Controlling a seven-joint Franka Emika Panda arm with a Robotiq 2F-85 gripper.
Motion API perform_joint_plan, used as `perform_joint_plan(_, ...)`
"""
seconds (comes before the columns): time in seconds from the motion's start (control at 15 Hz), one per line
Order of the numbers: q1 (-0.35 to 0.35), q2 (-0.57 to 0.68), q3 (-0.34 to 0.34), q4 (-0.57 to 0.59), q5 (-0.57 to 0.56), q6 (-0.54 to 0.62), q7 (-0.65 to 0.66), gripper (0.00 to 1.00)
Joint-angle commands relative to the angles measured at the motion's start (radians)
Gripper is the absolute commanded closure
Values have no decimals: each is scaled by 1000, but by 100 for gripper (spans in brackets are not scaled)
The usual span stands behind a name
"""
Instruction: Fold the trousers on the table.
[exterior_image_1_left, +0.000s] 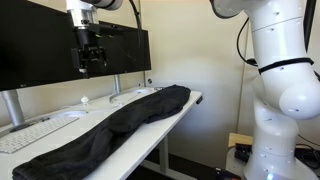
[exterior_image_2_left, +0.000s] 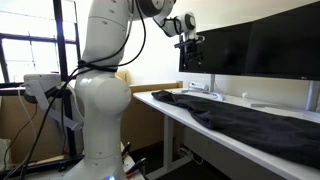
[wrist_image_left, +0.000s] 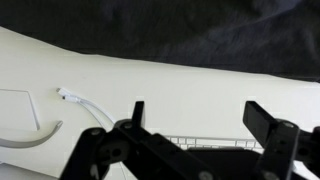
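The black two-fingered gripper (exterior_image_1_left: 92, 64) hangs empty, fingers spread, above the desk near the keyboard, beside dark cloth trousers (exterior_image_1_left: 120, 122) lying along the white table (exterior_image_1_left: 193, 98).

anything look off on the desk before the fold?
Nothing spilled or damaged. The trousers lie stretched along the desk, rumpled and close beside the keyboard; toward one end they lie just short of the front edge. The tool hangs open up by the monitor, holding nothing.
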Motion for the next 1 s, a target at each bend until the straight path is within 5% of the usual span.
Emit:
perform_joint_plan(0.0, 22, 6, -30, 4, 5, -9, 17, 0)
perform_joint_plan(0.47, 81, -45, -9, -149, 16, 32, 45, 0)
perform_joint_plan(0.93, 230, -34, 76, -277, 14, 111, 312, 0)
